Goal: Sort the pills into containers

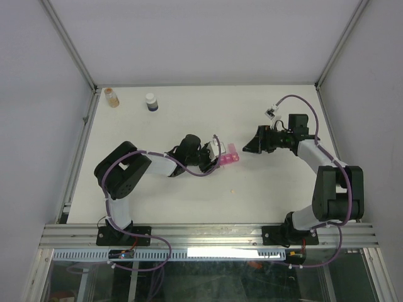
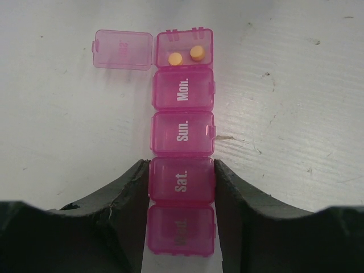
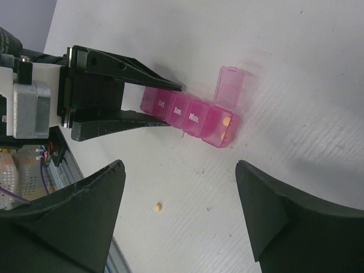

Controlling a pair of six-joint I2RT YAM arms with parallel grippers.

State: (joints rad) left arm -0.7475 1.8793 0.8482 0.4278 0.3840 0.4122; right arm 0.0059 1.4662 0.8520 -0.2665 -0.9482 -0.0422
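The pink organiser strip lies on the white counter, near the middle of the overhead view. In the left wrist frame its shut lids read, from the top down, "Mon.", "Sun." and "Sat."; the writing on the lowest lid is too blurred to read. The flipped-open lid at upper left shows only faint letters.

The end compartment at the top of that frame stands open and holds two orange pills, side by side and apart. What lies under the shut lids cannot be told. A third pill lies loose on the counter, low in the right wrist frame and well apart from the strip.

The left pincer pinches the strip across the "Sat." compartment, one finger against each side. The right pincer is spread wide and holds nothing, near the strip's open end.

At the upper left of the overhead view stand an amber bottle and a white-capped bottle; their labels are too small to read.
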